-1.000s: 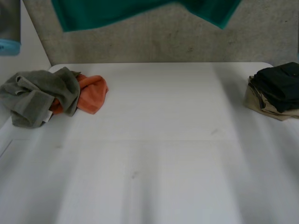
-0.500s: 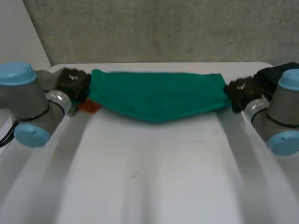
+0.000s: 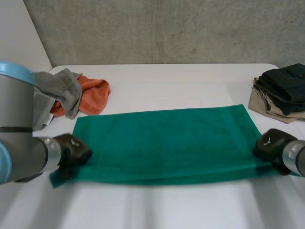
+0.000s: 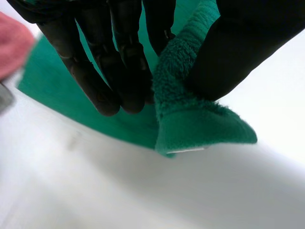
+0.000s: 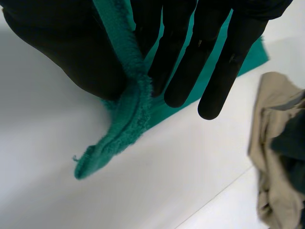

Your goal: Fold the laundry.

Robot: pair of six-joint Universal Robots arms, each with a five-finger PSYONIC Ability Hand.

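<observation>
Item: green towel (image 3: pixel 164 143), spread flat and wide across the middle of the white table (image 3: pixel 167 205), long side running from one arm to the other. Left hand (image 3: pixel 71 151): at the towel's near left corner, thumb and fingers closed on the terry, the corner tip poking out past the pinch and lifted slightly off the table. Right hand (image 3: pixel 271 143): at the near right corner, thumb pressing the towel's edge against the fingers (the edge there looks to be two layers, though the views do not settle it). Other stock: a crumpled grey cloth (image 3: pixel 59 90) lying partly over a crumpled orange cloth (image 3: pixel 93 95) at the far left of the table; a black garment (image 3: pixel 286 88) stacked on a beige garment (image 3: pixel 267 107) at the far right, both seemingly folded. Status, as a judgement: the stack on the right appears finished; the green towel is laid out and gripped, with its main folds not yet made; the grey and orange pieces are untouched, so most of the job remains.
</observation>
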